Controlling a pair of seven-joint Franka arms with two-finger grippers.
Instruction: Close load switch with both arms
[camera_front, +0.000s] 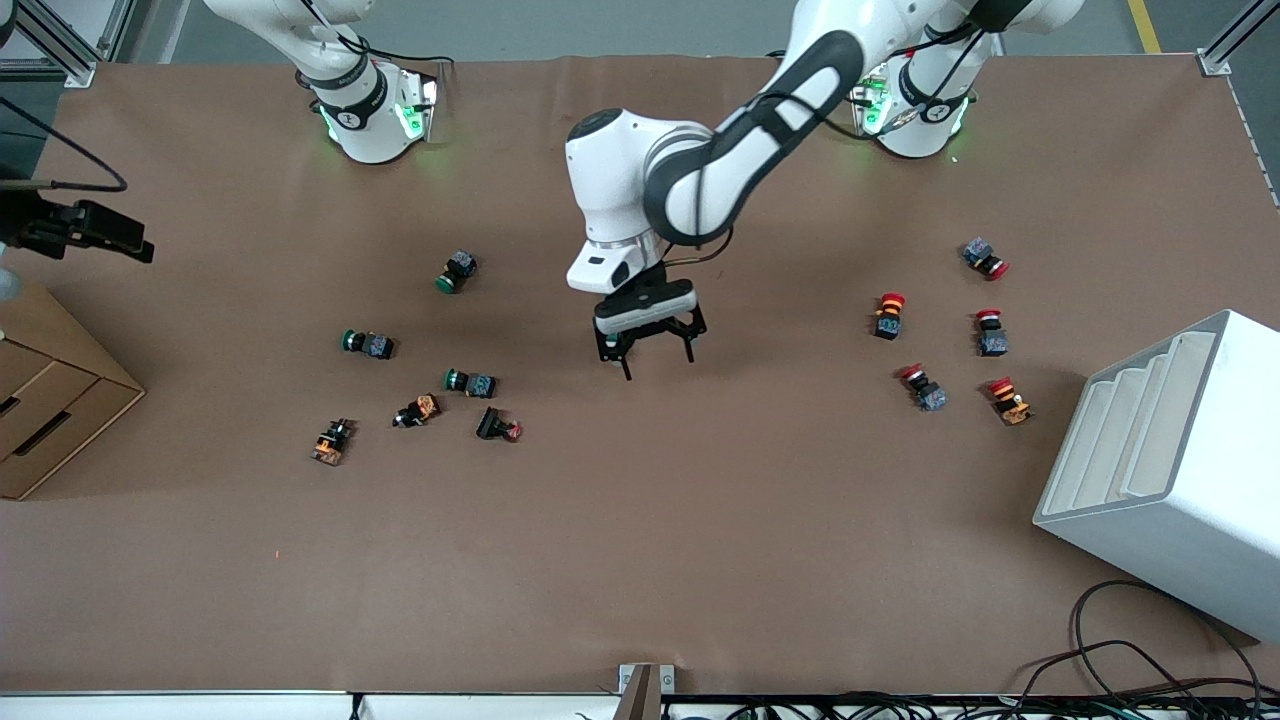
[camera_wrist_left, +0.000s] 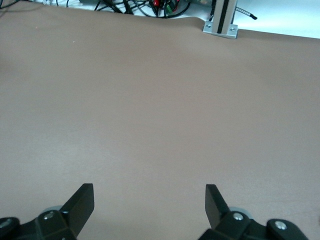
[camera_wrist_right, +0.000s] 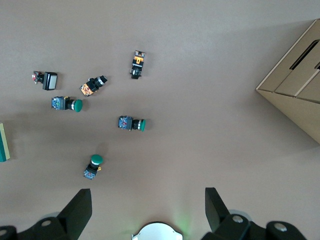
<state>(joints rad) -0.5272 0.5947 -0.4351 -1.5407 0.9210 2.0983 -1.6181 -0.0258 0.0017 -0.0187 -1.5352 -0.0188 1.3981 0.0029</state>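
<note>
Left pincer (camera_front: 659, 366) open over table (camera_front: 700, 520)

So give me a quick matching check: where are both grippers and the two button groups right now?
Things:
1. left gripper
2. right gripper
3. green buttons
4. red buttons

Places or states:
a. scattered toward the left arm's end
b. open, high up, its wrist view looking down on the green buttons
c. scattered toward the right arm's end
d. open, low over the bare middle of the table

Pairs: 1-d, 2-b, 3-c, 4-a
</note>
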